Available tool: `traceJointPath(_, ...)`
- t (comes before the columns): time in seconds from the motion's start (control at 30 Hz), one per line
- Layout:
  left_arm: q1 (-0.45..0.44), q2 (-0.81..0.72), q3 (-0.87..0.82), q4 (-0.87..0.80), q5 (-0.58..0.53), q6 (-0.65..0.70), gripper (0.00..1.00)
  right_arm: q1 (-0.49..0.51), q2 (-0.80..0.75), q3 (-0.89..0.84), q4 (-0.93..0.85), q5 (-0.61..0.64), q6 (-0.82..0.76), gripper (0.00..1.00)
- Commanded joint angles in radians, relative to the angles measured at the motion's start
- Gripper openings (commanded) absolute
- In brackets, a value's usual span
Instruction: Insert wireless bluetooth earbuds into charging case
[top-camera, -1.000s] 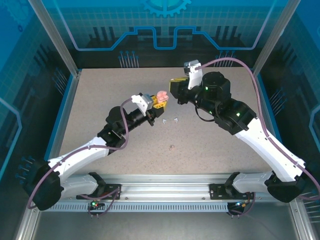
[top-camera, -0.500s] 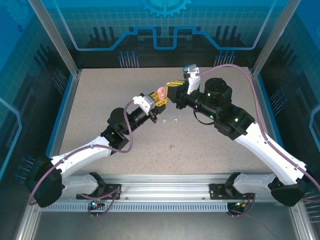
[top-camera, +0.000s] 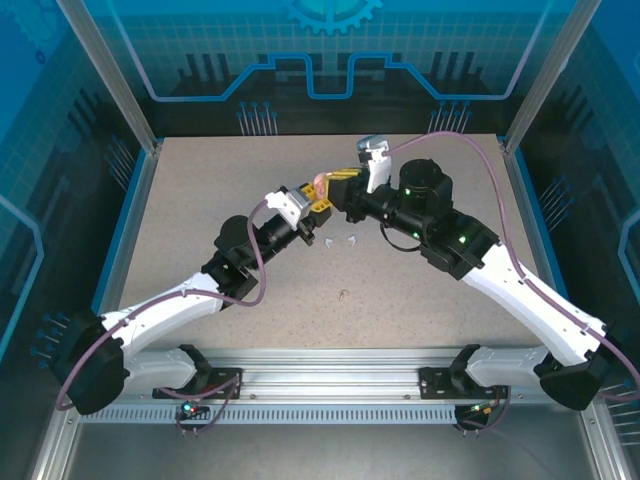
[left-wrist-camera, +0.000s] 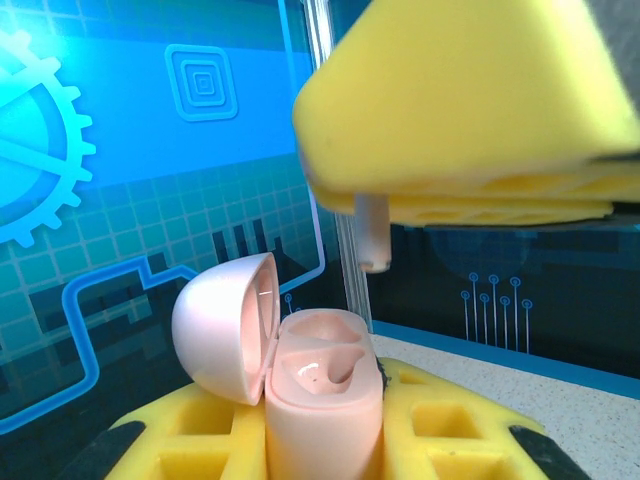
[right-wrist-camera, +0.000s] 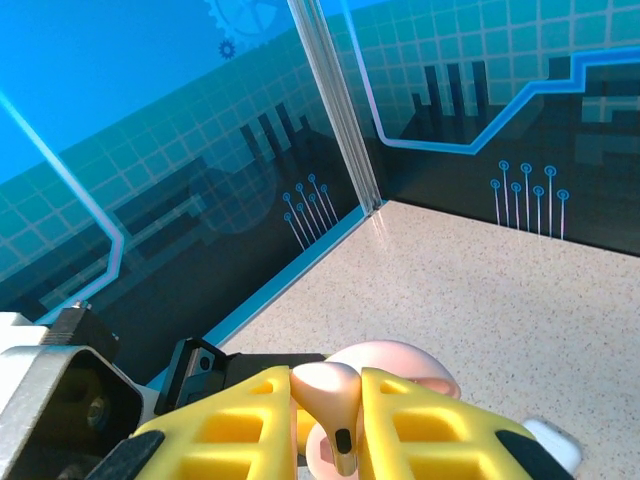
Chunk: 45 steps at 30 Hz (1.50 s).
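My left gripper (top-camera: 316, 204) is shut on a pale pink charging case (left-wrist-camera: 322, 400), held upright with its lid (left-wrist-camera: 225, 325) swung open to the left. Both sockets of the case look empty. My right gripper (right-wrist-camera: 328, 425) is shut on a pinkish-tan earbud (right-wrist-camera: 330, 395), whose stem (left-wrist-camera: 372, 235) points down just above the case's opening without touching it. From above, the right gripper (top-camera: 337, 180) overlaps the case (top-camera: 319, 187). Two white earbuds (top-camera: 328, 242) (top-camera: 352, 240) and one pinkish earbud (top-camera: 343, 295) lie on the table.
The speckled table (top-camera: 200, 200) is walled by blue panels and metal posts at the back and sides. Both arms meet near the table's middle back. The loose earbuds lie just in front of the grippers.
My right gripper has swung left and down with the earbud until it sits over the open case. The left gripper lifted the case slightly, then held still.
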<state>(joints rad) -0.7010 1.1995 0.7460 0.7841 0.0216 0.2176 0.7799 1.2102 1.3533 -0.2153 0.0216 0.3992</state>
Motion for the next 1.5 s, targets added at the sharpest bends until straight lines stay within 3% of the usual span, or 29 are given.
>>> traceJointPath(0.0, -0.009, -0.004, 0.041, 0.028, -0.009, 0.022, 0.0, 0.008, 0.007, -0.017, 0.033, -0.006, 0.014, 0.19)
traceJointPath(0.87, -0.011, -0.014, 0.049, 0.015, -0.002, 0.032, 0.0, -0.029, 0.005, -0.063, -0.006, 0.03, 0.006, 0.18)
traceJointPath(1.23, -0.012, -0.017, 0.053, 0.001, -0.001, 0.03, 0.0, -0.028, 0.083, 0.021, -0.132, -0.136, -0.127, 0.17)
traceJointPath(1.47, -0.014, -0.015, 0.052, -0.004, -0.004, 0.03, 0.0, -0.028, 0.074, 0.021, -0.15, -0.097, -0.122, 0.27)
